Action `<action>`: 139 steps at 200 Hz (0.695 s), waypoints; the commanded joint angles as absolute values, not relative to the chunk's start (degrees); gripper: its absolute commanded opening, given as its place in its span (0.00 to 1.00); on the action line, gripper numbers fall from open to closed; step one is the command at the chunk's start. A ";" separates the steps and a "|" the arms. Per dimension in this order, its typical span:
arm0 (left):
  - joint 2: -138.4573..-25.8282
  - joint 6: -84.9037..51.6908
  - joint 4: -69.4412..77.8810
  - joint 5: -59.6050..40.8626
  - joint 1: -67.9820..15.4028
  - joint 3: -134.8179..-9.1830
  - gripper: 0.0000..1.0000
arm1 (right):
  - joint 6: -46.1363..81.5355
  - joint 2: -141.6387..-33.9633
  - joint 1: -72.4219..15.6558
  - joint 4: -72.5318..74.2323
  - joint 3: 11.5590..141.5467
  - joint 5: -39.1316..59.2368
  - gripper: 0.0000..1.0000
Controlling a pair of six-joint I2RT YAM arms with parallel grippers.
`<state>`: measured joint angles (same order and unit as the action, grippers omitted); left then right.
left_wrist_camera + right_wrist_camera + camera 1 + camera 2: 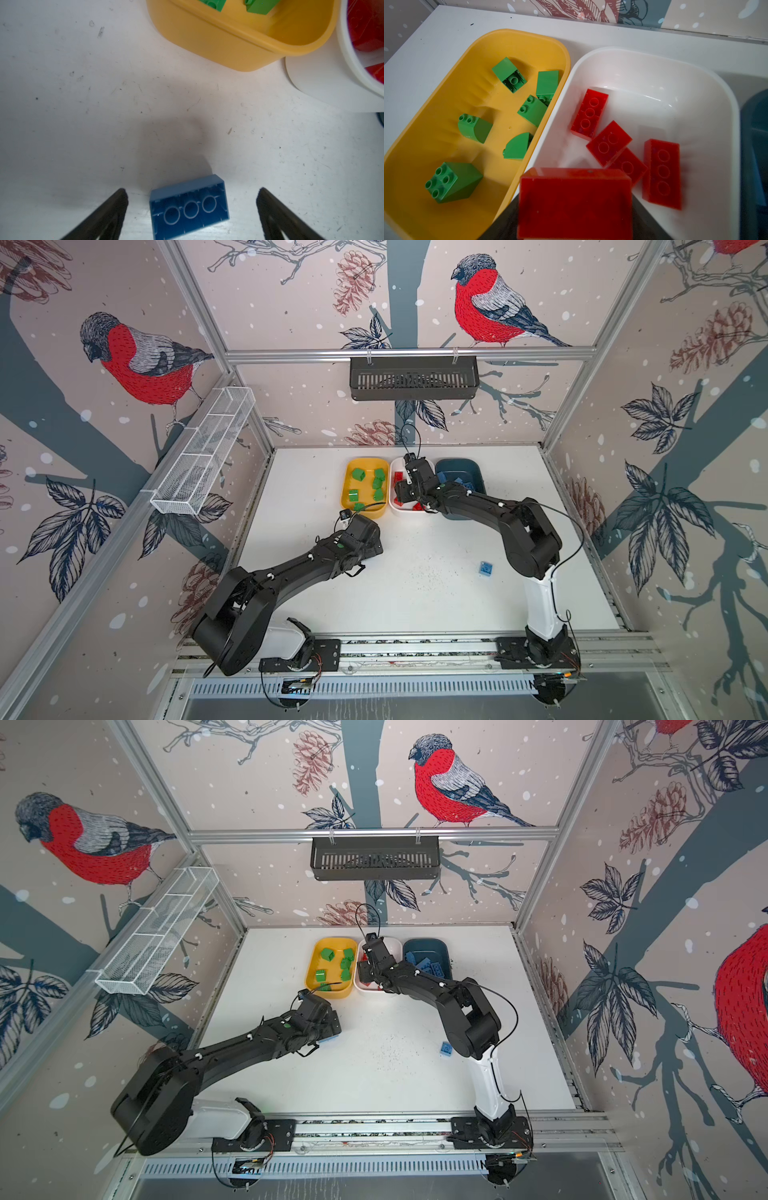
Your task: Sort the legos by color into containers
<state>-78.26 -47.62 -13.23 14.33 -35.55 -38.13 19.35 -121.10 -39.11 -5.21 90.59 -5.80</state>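
Now, L jaws: wide open astride blue lego (189, 207) on table (83, 104), no contact.
R jaws: tips hidden; blurred red lego (575, 203) by white tub (695, 76), grip can't tell.
Sorted: greens (452, 182) in yellow tub (425, 124), reds (589, 113) white, blues (428, 965) teal tub (457, 464).
Left: 2nd blue (485, 568) loose on table.

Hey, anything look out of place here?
Loose on the table, outside the dark blue tub: a long blue brick, hollow underside showing, inside the open left gripper, and a small blue brick by the right arm.
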 commanded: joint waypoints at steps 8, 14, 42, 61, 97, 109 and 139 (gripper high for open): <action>-79.01 -49.51 -15.45 16.48 -36.29 -38.59 0.97 | 19.76 -120.53 -39.36 -5.03 91.93 -1.18 0.84; -79.19 -49.70 -15.49 16.52 -36.38 -38.50 0.97 | 20.25 -119.40 -39.46 -3.60 90.77 -0.98 0.85; -79.69 -49.76 -15.62 16.40 -36.63 -38.20 0.97 | 21.13 -113.08 -39.54 0.53 84.87 -0.57 0.89; -80.14 -49.49 -15.67 16.20 -36.99 -38.18 0.97 | 20.80 -107.91 -39.72 2.15 79.72 -1.03 0.91; -82.03 -49.79 -15.64 16.02 -38.00 -38.44 0.97 | 21.05 -97.75 -40.38 4.07 69.86 -2.52 1.00; -82.99 -50.12 -15.77 16.08 -38.13 -38.66 0.97 | 21.70 -94.43 -40.79 4.60 66.61 -4.27 1.00; -85.22 -51.10 -17.39 17.65 -38.40 -40.49 0.97 | 22.82 -87.13 -41.83 6.43 59.70 -8.66 0.99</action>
